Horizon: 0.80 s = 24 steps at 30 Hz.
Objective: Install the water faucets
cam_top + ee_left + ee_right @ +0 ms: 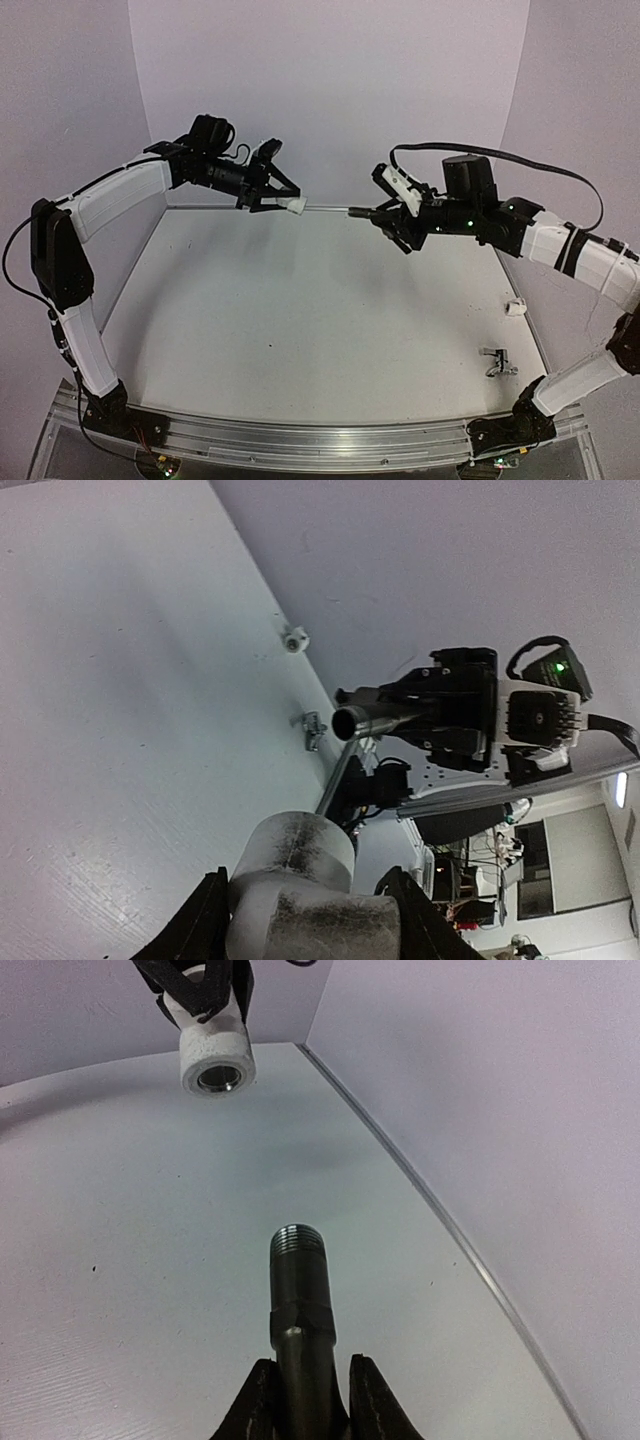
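My right gripper [388,214] is shut on the dark grey-black water faucet [360,211] and holds it level in the air, threaded end toward the left. In the right wrist view the threaded stem [298,1280] sticks out from between the fingers [258,1400]. My left gripper [283,203] is shut on a white plastic fitting [294,206], its open socket [216,1065] facing the thread across a small gap. The left wrist view shows this fitting [300,880] close up. The shiny silver faucet [497,362] lies on the table at the right.
A second white fitting [516,308] lies near the table's right edge, beyond the silver faucet; both also show in the left wrist view, the fitting [294,640] and the faucet [314,728]. White walls enclose the table [300,320] at back and sides.
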Each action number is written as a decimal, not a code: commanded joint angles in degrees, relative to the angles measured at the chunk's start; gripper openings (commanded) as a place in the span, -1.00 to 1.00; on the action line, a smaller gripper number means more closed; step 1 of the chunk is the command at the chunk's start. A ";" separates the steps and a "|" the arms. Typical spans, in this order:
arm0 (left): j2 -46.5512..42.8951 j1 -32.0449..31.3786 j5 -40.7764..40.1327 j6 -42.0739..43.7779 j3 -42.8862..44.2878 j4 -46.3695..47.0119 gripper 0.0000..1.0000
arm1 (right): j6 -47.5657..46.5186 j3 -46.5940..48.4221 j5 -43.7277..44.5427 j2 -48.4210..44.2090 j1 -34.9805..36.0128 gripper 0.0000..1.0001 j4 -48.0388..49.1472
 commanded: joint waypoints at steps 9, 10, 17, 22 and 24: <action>-2.62 -0.01 14.79 -19.63 3.73 14.79 -1.00 | -16.42 10.03 -3.78 2.19 2.45 -1.00 11.44; -3.08 -0.02 15.20 -22.66 2.24 17.36 -1.00 | -17.83 10.18 -3.53 2.25 3.14 -1.00 11.80; -5.52 -0.01 14.53 -34.48 -3.70 30.45 -1.00 | -20.56 8.27 -4.44 0.87 5.37 -1.00 18.00; -6.08 -0.02 13.98 -37.65 -4.70 32.28 -1.00 | -22.06 7.81 -4.51 0.90 5.93 -1.00 18.77; -6.41 -0.04 14.26 -38.34 -5.19 32.65 -1.00 | -22.99 7.06 -3.80 0.79 5.99 -1.00 19.56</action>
